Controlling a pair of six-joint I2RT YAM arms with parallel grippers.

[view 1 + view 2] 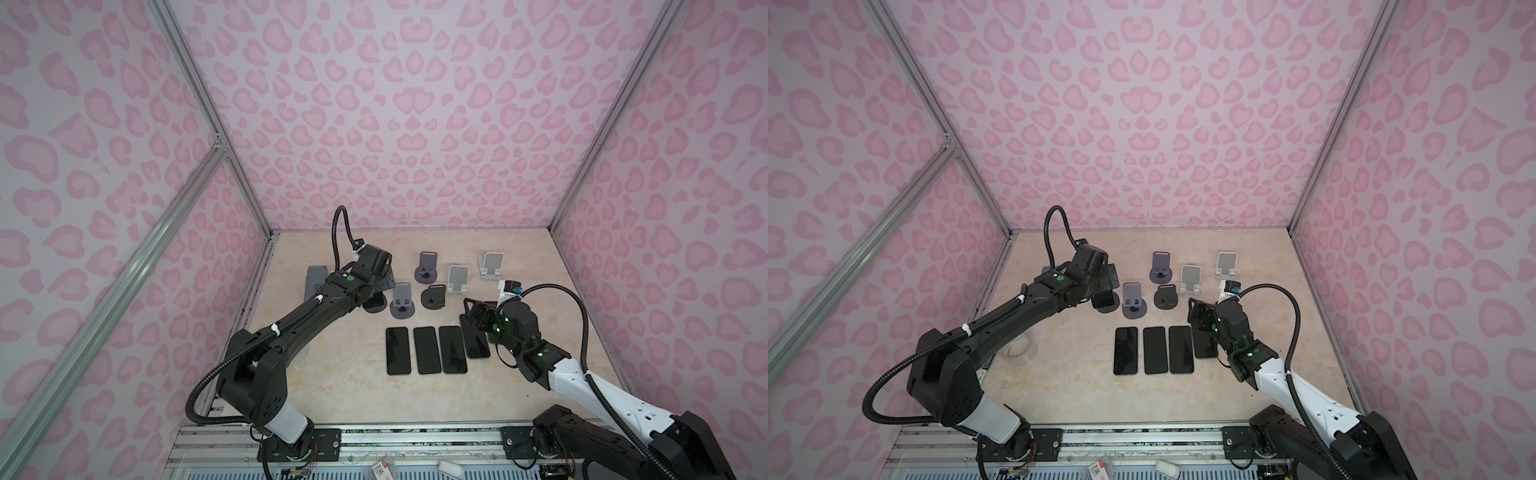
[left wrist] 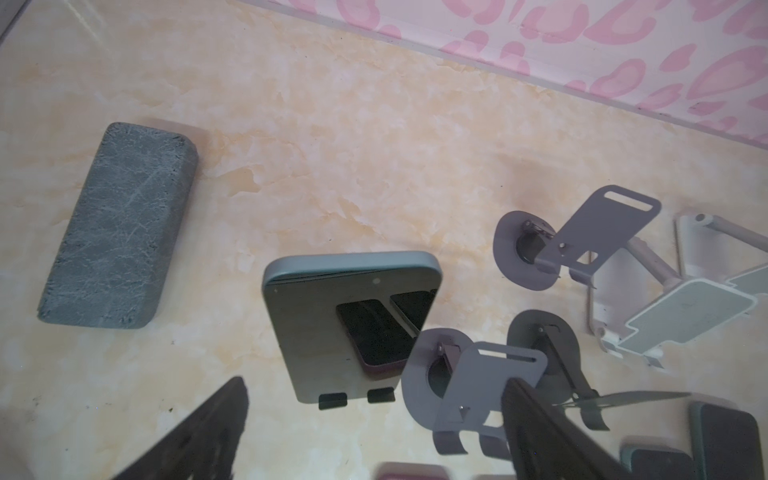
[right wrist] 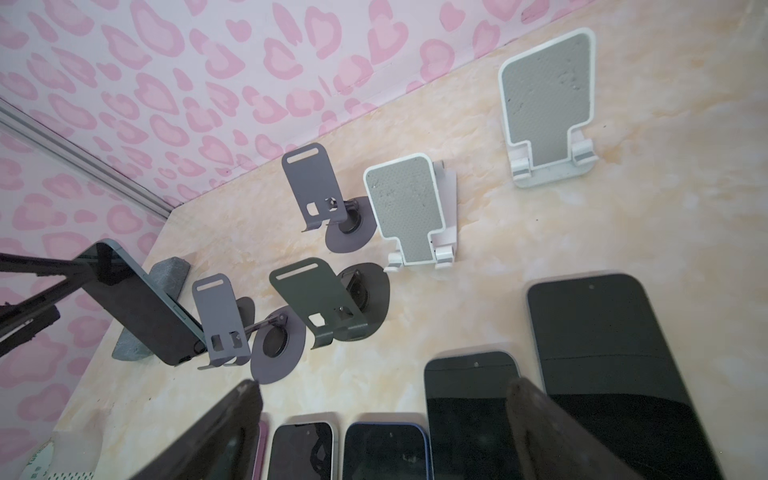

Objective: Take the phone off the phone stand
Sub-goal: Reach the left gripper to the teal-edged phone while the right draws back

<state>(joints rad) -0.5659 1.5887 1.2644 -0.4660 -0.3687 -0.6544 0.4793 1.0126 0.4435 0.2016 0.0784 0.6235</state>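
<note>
Teal-edged phone [image 2: 307,332] is the only one on a phone stand [image 2: 332,401]. Five other phones [image 1: 427,351] lie flat in a row on the table [image 1: 353,395].

Top views: L gripper [image 1: 380,291] hangs over the left end of the stand cluster and hides most of the phone in both top views. Only the stand's dark base [image 1: 374,308] shows under it. R gripper [image 1: 473,316] hovers over the rightmost flat phone, well apart from the job.

L wrist: phone leans back on the black stand, bottom edge tucked behind two small lips. L fingers [image 2: 199,428] are spread wide w/ nothing clamped, and the phone sits in the gap ahead of them. An empty grey stand [image 2: 490,386] is just beside one finger. A grey block [image 2: 120,224] lies apart.

R wrist: R fingers [image 3: 224,432] are spread wide and empty above the flat phones. From the side, the L fingers reach the phone's top end. Can't tell if they touch.

Doing it well, imo:
- Centre on the phone's long edges and come lower before closing, so the pads grip frame, not glass.
- Lift up along the backrest to clear the lips, then pull away.
- The stand looks light, so a skewed pull prob drags it along or knocks the grey neighbour.
</note>
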